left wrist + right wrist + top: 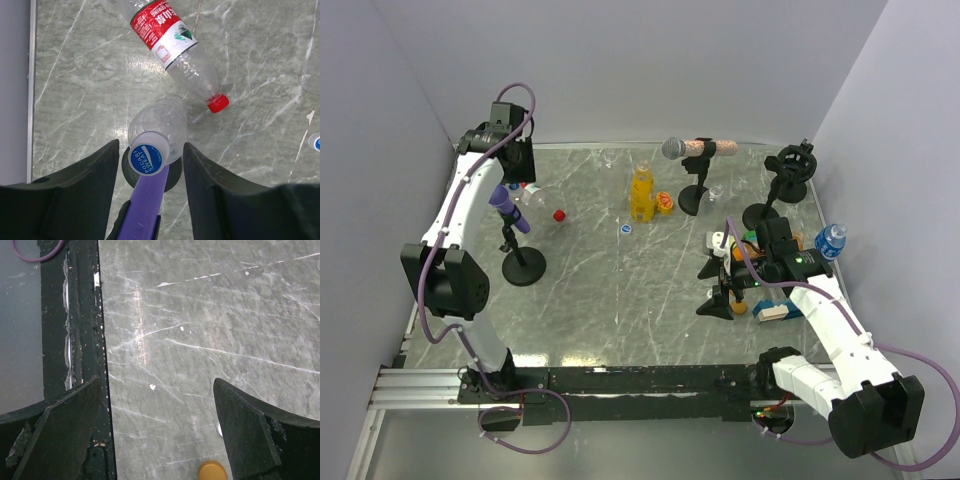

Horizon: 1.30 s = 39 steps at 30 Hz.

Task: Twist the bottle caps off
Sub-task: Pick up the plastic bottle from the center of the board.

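In the left wrist view a clear bottle (160,120) stands by a purple object held in a black stand, and its pale cap with a blue printed top (148,159) faces the camera. My left gripper (150,167) straddles this cap, open, with a gap on each side. A second clear bottle with a red-white label (165,30) lies beyond it, its red cap (218,103) still on. From above, the left gripper (512,178) hangs over the purple object. My right gripper (155,430) is open over bare table, holding nothing.
A yellow-orange bottle (641,192) stands mid-table. A loose blue (626,228) cap lies near it. A small blue-labelled bottle (831,241) stands at the right. The black stand base (523,267), another stand (695,200) and an orange-brown disc (212,471) are also here.
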Available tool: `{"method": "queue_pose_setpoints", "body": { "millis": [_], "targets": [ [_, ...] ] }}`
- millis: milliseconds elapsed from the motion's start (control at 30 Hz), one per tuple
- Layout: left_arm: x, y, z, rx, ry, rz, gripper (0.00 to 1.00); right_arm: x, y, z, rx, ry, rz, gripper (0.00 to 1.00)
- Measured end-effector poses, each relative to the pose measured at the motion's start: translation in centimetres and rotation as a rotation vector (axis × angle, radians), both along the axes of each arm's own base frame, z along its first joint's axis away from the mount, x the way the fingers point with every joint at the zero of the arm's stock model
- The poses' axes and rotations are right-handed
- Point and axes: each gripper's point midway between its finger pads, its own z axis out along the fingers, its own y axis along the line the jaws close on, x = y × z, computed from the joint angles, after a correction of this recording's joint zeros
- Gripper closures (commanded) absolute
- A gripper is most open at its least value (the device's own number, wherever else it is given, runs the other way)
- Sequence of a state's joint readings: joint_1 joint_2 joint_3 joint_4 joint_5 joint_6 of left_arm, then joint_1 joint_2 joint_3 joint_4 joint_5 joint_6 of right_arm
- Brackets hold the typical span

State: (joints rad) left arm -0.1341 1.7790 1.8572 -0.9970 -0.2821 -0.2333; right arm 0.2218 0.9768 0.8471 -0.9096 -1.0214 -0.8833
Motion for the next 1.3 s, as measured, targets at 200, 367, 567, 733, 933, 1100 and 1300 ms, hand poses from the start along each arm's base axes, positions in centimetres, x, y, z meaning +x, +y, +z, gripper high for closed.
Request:
{"method": "queue_pose_setpoints", "body": {
  "millis": [200,367,567,733,933,1100,1300],
  "targets": [
    [-0.3,0.1,-0.3,0.004,0.017,-0.003,0.47,0.0,0.0,0.0,0.0,0.0,0.0,0.01],
    [-0.6,0.1,-1.0,0.005,0.043,-0.007,0.62,0.0,0.0,0.0,0.0,0.0,0.0,0.01],
    [-0.4,0.0,-1.5,0.006,0.051,-0.014,0.76,0.0,0.0,0.0,0.0,0.0,0.0,0.01],
    [-0.5,0.0,-1.4,0.002,0.053,-0.014,0.83,0.0,0.0,0.0,0.0,0.0,0.0,0.01],
    [-0.6,-0.1,-0.7,-0.005,0.047,-0.019,0.89,0.0,0.0,0.0,0.0,0.0,0.0,0.01],
    [-1.5,-0.3,1.9,-0.026,-0.013,-0.034,0.91,0.0,0.0,0.0,0.0,0.0,0.0,0.01],
    [-3.1,-0.7,6.0,-0.056,-0.116,-0.07,0.92,0.0,0.0,0.0,0.0,0.001,0.0,0.01]
  ]
}}
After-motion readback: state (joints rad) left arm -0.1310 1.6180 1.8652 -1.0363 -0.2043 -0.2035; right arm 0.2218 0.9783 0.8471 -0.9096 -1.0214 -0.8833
